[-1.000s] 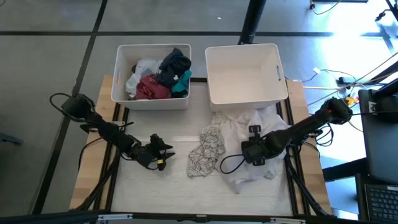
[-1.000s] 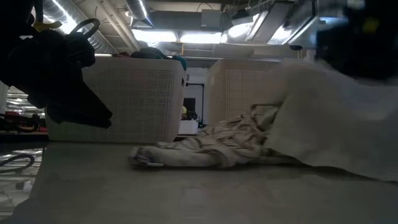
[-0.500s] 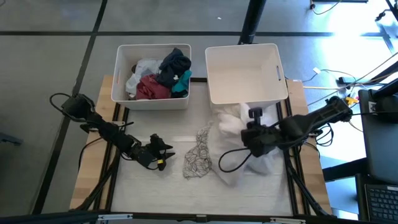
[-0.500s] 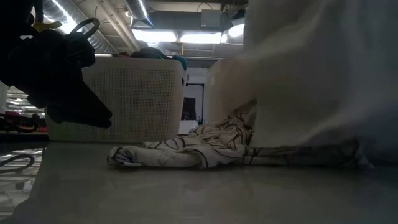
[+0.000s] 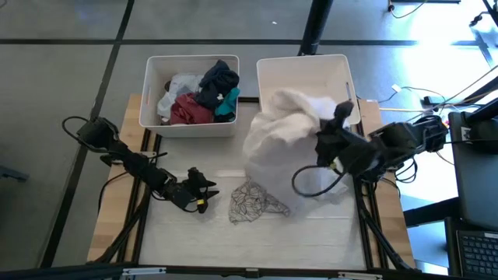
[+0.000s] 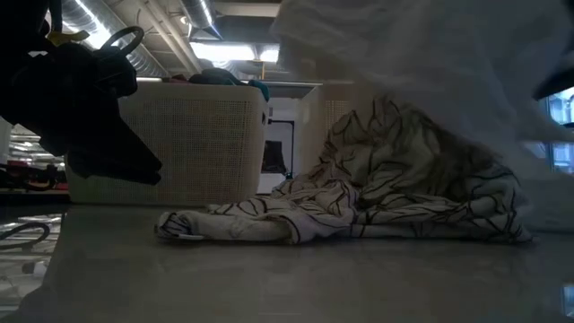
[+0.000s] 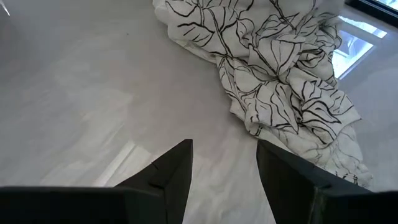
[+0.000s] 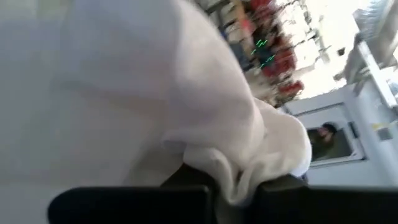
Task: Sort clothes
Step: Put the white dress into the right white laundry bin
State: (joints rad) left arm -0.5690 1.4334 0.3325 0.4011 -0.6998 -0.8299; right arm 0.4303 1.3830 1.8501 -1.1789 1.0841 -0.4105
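Observation:
A white garment (image 5: 284, 132) hangs bunched from my right gripper (image 5: 340, 117), which is shut on it, raised above the table's right half by the near wall of the right bin (image 5: 307, 64). A black-patterned white garment (image 5: 253, 204) lies crumpled on the table's middle, also seen in the low view (image 6: 386, 188) and the left wrist view (image 7: 280, 81). My left gripper (image 5: 208, 194) stands open just left of it, low over the table, with nothing between its fingers (image 7: 180, 171). My right gripper pinches a bunched fold of the white garment (image 8: 235, 177) between its two fingers; how many layers, I cannot tell. The fingers point toward the table's far edge, slanting a little down. The garment hangs slack below and left of the gripper; whether its lower end (image 5: 334, 187) touches the table I cannot tell.
The left bin (image 5: 152, 117) at the far left holds several garments, maroon, dark, teal and white. The right bin shows a bare white floor. Bare tabletop lies along the near edge (image 5: 257, 241).
My right gripper has risen high with the white garment, tipping from pointing down to nearly level and going toward the right bin. The white garment has come up off the table and now hangs. The patterned garment, uncovered, stays on the table, drawn slightly left.

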